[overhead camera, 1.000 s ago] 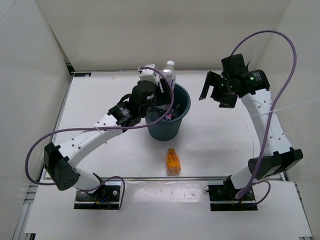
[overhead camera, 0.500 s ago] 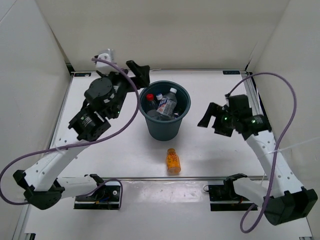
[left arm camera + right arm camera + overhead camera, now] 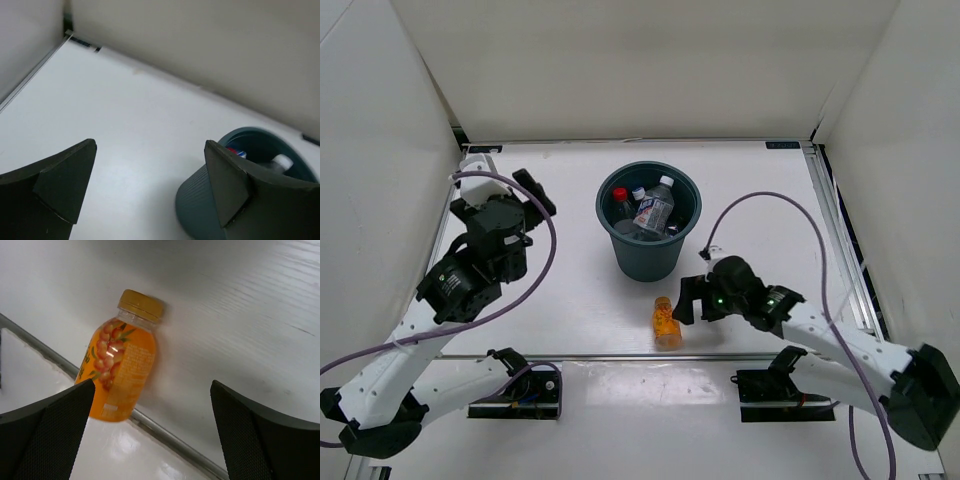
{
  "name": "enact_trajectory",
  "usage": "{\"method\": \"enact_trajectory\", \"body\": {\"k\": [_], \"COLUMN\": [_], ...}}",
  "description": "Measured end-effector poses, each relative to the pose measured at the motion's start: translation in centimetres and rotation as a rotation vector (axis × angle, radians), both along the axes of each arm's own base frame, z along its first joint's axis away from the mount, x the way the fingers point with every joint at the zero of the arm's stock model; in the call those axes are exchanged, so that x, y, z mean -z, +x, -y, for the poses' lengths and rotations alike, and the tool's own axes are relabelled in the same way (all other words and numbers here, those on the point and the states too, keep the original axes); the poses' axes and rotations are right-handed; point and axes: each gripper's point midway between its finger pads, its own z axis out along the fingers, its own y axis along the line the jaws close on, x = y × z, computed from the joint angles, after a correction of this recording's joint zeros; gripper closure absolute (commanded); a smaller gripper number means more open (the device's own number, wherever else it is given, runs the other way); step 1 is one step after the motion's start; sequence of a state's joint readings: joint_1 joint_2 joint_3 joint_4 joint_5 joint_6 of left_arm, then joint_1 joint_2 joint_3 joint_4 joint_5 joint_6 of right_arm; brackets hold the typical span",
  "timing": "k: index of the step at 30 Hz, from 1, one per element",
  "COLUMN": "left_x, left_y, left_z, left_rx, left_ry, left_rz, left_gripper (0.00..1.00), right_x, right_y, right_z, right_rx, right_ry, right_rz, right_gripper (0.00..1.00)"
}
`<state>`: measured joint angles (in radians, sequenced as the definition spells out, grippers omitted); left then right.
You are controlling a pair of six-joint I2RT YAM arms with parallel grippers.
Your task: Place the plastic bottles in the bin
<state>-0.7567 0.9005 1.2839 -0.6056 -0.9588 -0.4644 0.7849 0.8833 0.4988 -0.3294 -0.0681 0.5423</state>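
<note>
white tabletop (image 3: 560, 290), walled on three sides by pale panels, filled the overhead view. at centre left of that view the left gripper (image 3: 150, 150) hung well apart from the bin, its jaws spread and holding nothing; its wrist camera showed only bare surface between the two dark fingers (image 3: 60, 185), with the bin at the lower right of that frame. at upper centre of the overhead view stood the bin (image 3: 650, 258), upright, with several plastic bottles (image 3: 656, 210) already inside, one red-capped and one white-capped among them; the exact count could not be told. just below the bin in the frame lay the orange bottle (image 3: 666, 322), on its side, cap toward the bin and base close to the metal rail (image 3: 580, 356) at the table's near edge. it was the only bottle seen outside the bin. immediately to its right the right gripper (image 3: 688, 300) sat low, jaws spread wide and empty. the right wrist view showed the bottle toward the left finger (image 3: 50, 430), off centre in the gap and untouched.

judged step: approach to the last bottle, grasp not yet made. the next move appeared to call for shifting the right gripper over the bottle's body, lowering, closing across its width, then lifting it above the rim and releasing.
</note>
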Motion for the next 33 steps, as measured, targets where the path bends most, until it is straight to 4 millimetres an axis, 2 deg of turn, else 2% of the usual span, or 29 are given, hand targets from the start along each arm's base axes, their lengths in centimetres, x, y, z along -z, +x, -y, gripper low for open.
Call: {"method": "enact_trajectory", "body": {"k": [4, 9, 12, 18, 22, 27, 30, 33], "left_x": [4.0, 8.5, 9.3, 9.1, 9.5, 12.9, 15.1, 16.4], "left_y": [-1.8, -4.7, -6.7, -9.3, -10.3, -10.9, -10.2, -8.6], "left_z": [-1.8, -3.9, -5.5, -7.3, -7.8, -7.8, -6.6, -4.3], "left_rx": [-0.061, -0.104, -0.116, -0.107, -0.095, -0.101, -0.087, -0.051], "left_ry": [0.021, 0.020, -0.018, -0.115, -0.174, -0.232, -0.252, -0.284], "left_rz": [-0.140, -0.270, -0.293, -0.262, -0.241, -0.259, -0.277, -0.284], "left_gripper": [0.00, 0.00, 0.00, 0.00, 0.00, 0.00, 0.00, 0.00], "right_x": [2.2, 2.9, 3.4, 3.0, 0.2, -7.6, -11.8, -13.7], "right_y": [-0.1, -0.5, -0.4, -0.9, -0.2, 1.9, 3.2, 4.0], "right_z": [-1.9, -4.2, -4.6, -5.3, -6.9, -10.5, -11.4, -11.1], "right_rx": [-0.043, -0.077, -0.048, -0.019, -0.021, -0.018, 0.003, 0.031], "right_ry": [-0.044, -0.036, -0.038, -0.031, 0.008, 0.105, 0.139, 0.118], "right_rz": [-0.028, -0.025, -0.040, -0.025, 0.042, 0.183, 0.256, 0.290], "right_gripper": [0.01, 0.02, 0.02, 0.01, 0.01, 0.00, 0.00, 0.00]}}
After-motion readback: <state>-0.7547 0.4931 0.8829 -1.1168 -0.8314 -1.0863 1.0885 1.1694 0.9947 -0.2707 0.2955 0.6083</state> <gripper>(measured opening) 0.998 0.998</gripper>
